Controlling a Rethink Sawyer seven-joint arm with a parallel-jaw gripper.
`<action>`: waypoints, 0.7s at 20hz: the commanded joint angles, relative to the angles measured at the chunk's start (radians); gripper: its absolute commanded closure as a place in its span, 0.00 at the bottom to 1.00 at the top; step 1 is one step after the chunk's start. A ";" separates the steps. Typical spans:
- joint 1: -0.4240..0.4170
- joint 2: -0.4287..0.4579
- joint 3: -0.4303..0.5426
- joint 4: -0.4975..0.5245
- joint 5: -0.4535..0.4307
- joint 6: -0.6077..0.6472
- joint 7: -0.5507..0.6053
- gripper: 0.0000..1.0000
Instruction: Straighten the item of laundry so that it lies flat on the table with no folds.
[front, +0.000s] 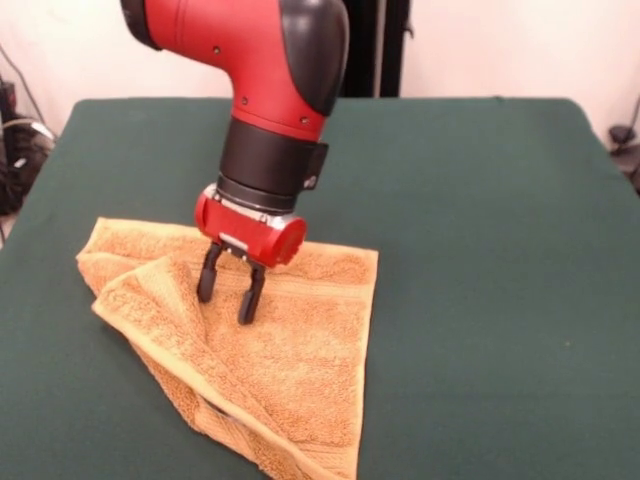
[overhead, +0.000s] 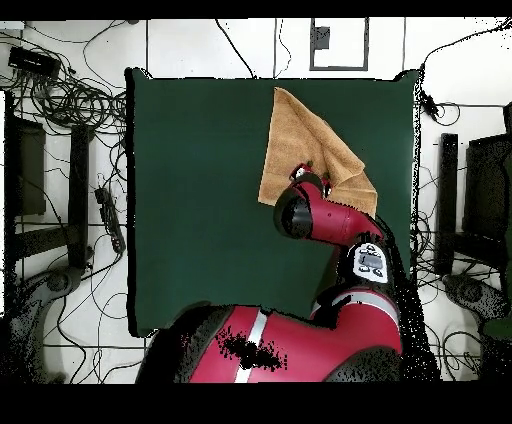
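The orange-tan towel (front: 285, 360) lies on the dark green table (front: 480, 250) at the front left in the front view. Its left part is folded over in a diagonal flap, so it forms a rough triangle with a doubled edge. In the overhead view the towel (overhead: 300, 140) lies at the table's (overhead: 200, 200) upper right. My gripper (front: 228, 300) points down over the towel's upper middle, fingers open with a small gap, tips at or just above the cloth beside the flap's edge. It holds nothing. In the overhead view the gripper's tips show just past the arm.
The red and black arm (overhead: 330, 215) reaches in over the table's right side in the overhead view. Cables and equipment (overhead: 60, 100) lie on the floor around the table. The towel's near corner reaches the front view's bottom edge.
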 joint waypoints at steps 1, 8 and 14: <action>-0.017 -0.055 0.148 0.141 -0.017 0.319 0.011 0.00; -0.023 -0.015 0.146 0.087 -0.036 0.287 0.020 0.00; -0.088 0.057 0.149 -0.030 -0.108 0.209 -0.042 0.00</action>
